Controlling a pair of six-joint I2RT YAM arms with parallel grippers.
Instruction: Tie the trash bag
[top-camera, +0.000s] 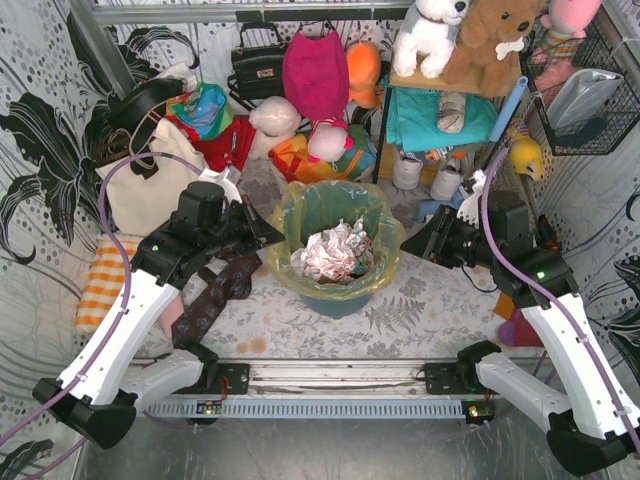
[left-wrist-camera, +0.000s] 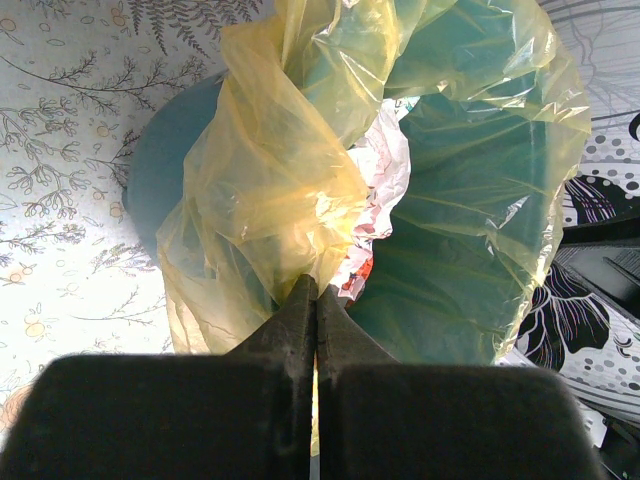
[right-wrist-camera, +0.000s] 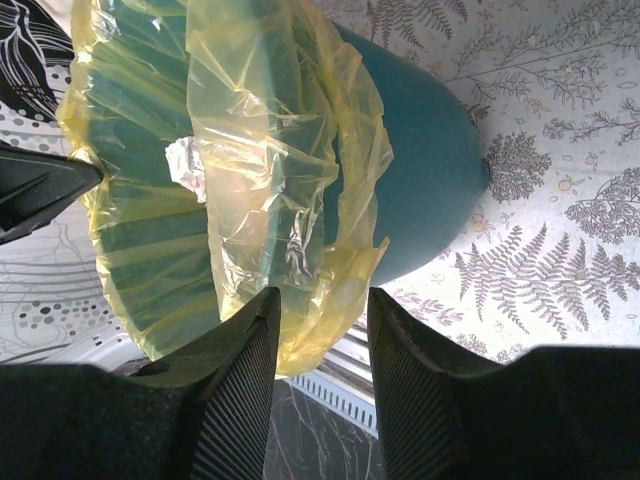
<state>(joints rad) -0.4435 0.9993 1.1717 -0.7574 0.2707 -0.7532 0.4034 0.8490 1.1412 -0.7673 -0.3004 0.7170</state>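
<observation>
Translucent yellow trash bag (top-camera: 284, 238), untied, mouth open, lining teal bin (top-camera: 336, 301), crumpled paper (top-camera: 335, 251) inside

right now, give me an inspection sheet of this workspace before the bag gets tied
surface: fern-print table cover, lying flat
job's things: trash bag lines the teal bin, untied; crumpled paper inside
clutter: dark patterned cloth and striped orange cloth by the left arm; cream tote bag behind
grippers: left gripper shut on the trash bag rim; right gripper open, bag film between its jaws
cables: purple cables along both arms
surroundings: plush toys, wire basket at the back
</observation>
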